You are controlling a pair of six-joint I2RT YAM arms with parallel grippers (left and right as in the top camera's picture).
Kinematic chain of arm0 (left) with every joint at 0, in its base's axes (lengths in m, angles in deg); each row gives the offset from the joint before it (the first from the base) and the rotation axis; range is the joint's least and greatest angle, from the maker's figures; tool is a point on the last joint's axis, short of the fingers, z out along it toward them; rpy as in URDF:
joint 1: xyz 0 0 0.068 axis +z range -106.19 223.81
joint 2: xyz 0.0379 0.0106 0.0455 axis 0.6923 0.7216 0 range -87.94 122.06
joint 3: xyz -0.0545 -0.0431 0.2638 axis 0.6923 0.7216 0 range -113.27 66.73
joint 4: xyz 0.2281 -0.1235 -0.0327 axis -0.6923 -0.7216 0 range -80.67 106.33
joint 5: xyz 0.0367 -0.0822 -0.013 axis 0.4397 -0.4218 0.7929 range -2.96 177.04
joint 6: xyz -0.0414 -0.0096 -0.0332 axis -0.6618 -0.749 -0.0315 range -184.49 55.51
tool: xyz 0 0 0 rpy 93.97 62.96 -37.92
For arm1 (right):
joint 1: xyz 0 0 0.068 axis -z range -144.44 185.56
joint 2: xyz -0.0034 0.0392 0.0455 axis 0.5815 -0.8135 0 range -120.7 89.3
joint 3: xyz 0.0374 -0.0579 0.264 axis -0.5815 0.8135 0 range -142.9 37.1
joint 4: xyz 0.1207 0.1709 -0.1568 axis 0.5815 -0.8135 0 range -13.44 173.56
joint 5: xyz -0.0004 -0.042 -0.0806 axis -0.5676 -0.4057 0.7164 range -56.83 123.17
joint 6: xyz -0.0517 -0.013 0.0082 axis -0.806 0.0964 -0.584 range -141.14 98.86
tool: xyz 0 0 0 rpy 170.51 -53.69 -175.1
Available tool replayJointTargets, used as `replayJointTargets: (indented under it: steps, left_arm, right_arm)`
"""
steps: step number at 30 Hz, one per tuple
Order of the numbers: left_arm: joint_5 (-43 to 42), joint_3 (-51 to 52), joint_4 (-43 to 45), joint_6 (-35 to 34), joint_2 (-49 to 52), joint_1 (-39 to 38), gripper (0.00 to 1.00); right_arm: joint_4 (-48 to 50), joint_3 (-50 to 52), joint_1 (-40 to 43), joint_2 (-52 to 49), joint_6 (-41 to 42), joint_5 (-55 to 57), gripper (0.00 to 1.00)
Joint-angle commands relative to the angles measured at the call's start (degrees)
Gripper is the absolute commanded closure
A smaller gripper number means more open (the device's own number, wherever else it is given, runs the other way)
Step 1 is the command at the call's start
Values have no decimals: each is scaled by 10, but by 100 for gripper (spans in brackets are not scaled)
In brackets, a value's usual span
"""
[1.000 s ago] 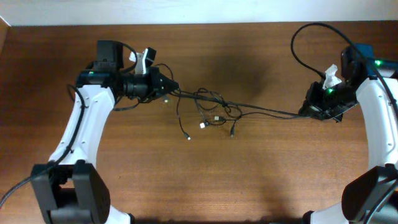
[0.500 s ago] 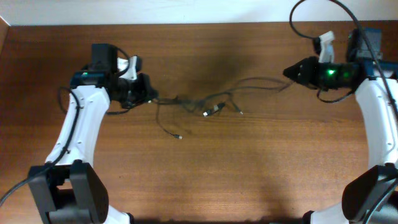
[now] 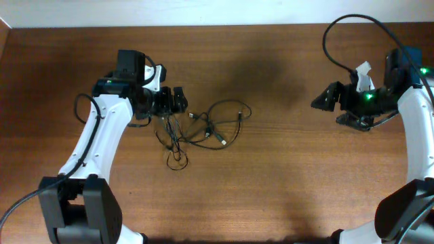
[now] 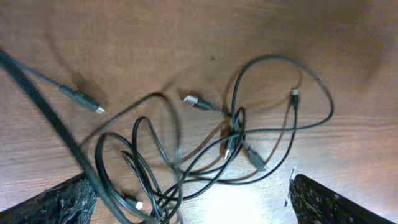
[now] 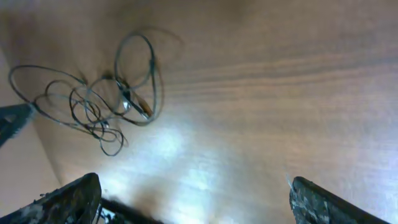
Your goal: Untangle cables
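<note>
The cables (image 3: 205, 127) lie slack on the wooden table (image 3: 285, 183) as a loose tangle of thin black loops, with small plug ends sticking out. My left gripper (image 3: 178, 102) is open just above the tangle's left side. In the left wrist view the cables (image 4: 237, 127) spread out ahead of that gripper (image 4: 193, 205), and some loops lie on the table between its fingers without being pinched. My right gripper (image 3: 324, 100) is open far to the right, well apart from the heap. In the right wrist view the cables (image 5: 124, 99) are distant, and that gripper (image 5: 196, 205) has nothing in it.
A strand of the tangle, close to the camera, crosses the left wrist view diagonally over the tangle's left edge. The right arm's own cable (image 3: 332, 41) loops above the table at the back right. A pale wall edge (image 3: 203, 13) borders the table's far side.
Both grippers went from shut to open and let go of the cables. The stretched strands fell slack into a heap near the left gripper, which now sits lower.
</note>
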Motion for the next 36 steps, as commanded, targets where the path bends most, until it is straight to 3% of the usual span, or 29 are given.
replayJointTargets:
  steps: [1,3,4,5,6,7,9,10,11,14,16,17,23,26,27,28,33,36]
  left_arm:
    - [94,-33,-37,-33,-8,-27,5]
    - [187,-33,-90,-57,-8,-53,5]
    - [197,-33,-101,-57,-8,-59,10]
    - [200,-33,-115,-57,-8,-66,35]
    - [200,-32,-127,-57,-8,-71,48]
    - [201,-30,-131,-57,-8,-76,50]
    - [201,-24,-130,-57,-8,-76,63]
    - [200,-19,-123,-57,-8,-76,76]
    - [200,-15,-115,-57,-7,-76,79]
    - [200,-8,-111,-57,1,-76,70]
    - [200,-3,-108,-57,14,-77,48]
    - [200,-3,-108,-57,19,-77,45]
    - [176,0,-108,-57,84,-77,48]
    - [139,0,-95,-57,116,-77,76]
    - [113,0,-85,-57,130,-77,95]
    - [84,0,-74,-57,140,-77,100]
    - [-110,-1,13,-56,151,-77,100]
    - [-141,-1,64,-56,151,-77,100]
  right_arm:
    - [-16,-3,-18,6,-7,21,3]
    - [-20,5,-47,6,-7,49,3]
    - [-19,12,-59,6,-6,49,3]
    - [-14,21,-73,6,-6,50,3]
    - [-8,34,-91,6,-6,50,3]
    - [-1,50,-110,5,-6,50,3]
    - [24,82,-141,5,-6,50,3]
    - [43,100,-157,5,-6,49,3]
    - [64,119,-172,5,0,47,4]
    - [136,174,-210,5,2,4,7]
    - [176,201,-230,5,14,4,8]
    - [195,214,-239,5,24,5,9]
    - [264,263,-292,5,46,4,9]
    - [278,268,-314,5,46,5,9]
    - [285,269,-326,5,46,4,9]
    - [289,269,-334,5,46,4,9]
    - [321,269,-379,5,46,4,8]
    - [365,269,-424,5,45,4,13]
